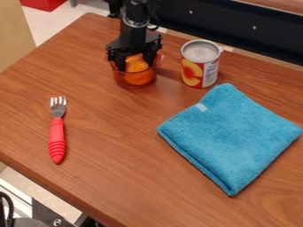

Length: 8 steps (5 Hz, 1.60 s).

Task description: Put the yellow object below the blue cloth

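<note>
Item: fork point(56, 137), red-handled; left part of worktop point(106, 177).
Item: pincer point(136, 66), at the mouth of an orange see-through pot point(121, 80); whether open or gripping, cannot tell.
Item: yellow object point(137, 64), orange-tinged; inside the pot, directly beneath the pincer. Long axis uncertain. First move, presumably: straight up, clear of the wall.
Item: can point(200, 63), upright, just right of the pot.
Item: blue cloth point(231, 137), folded, right; carry likely rightward and toward the camera, past its near edge.
</note>
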{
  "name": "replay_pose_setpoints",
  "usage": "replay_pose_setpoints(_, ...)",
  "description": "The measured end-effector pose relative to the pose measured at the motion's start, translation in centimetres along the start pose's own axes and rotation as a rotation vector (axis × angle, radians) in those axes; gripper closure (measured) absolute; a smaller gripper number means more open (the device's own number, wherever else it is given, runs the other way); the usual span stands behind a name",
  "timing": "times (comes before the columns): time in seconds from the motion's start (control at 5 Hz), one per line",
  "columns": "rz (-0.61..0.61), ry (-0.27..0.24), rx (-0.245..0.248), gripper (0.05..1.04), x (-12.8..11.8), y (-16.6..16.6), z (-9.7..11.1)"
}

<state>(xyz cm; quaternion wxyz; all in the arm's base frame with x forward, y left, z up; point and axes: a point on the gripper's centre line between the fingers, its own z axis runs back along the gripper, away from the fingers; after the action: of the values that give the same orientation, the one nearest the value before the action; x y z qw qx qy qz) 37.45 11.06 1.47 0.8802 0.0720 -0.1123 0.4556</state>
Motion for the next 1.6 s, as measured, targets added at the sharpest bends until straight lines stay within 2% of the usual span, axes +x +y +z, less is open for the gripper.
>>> replay_pose_setpoints(0.4,0.033,0.015,0.012,0.274,0.1,0.3,0.1)
replay_pose_setpoints(0.6,0.040,0.039,-0.004,0.274,0.3,0.4,1.2)
replay_pose_setpoints(1.0,0.057,-0.011,-0.046,0.274,1.7,0.1,4.5)
replay_pose_setpoints(1.2,0.044,0.003,-0.079,0.274,1.6,0.3,6.5)
replay_pose_setpoints(1.4,-0.021,-0.008,-0.099,0.274,0.6,1.4,8.6)
replay_pose_setpoints(1.6,-0.166,-0.009,-0.106,0.274,-2.0,2.7,9.7)
